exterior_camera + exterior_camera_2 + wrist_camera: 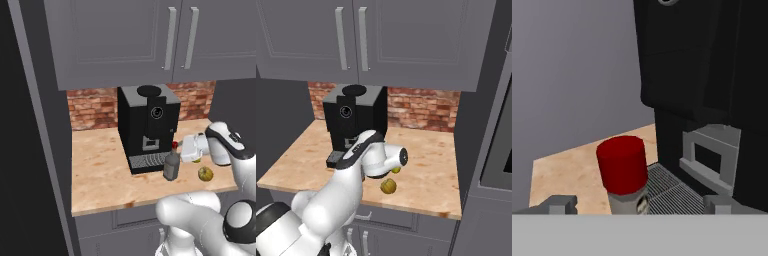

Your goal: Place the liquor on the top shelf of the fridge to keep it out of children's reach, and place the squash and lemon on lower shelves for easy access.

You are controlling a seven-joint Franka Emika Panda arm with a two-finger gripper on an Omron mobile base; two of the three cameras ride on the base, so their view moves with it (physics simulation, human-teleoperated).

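Both gripper (639, 204) fingertips flank liquor (623, 170).

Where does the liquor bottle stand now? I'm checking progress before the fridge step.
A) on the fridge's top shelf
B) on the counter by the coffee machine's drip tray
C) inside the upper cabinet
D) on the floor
B: the liquor bottle stands on the wooden counter just in front of the black coffee machine, with the gripper open around its red cap.

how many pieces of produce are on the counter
2. The squash lies near the counter's front edge, right of the liquor bottle. The lemon sits just behind it, mostly covered by the arm. More may be hidden.
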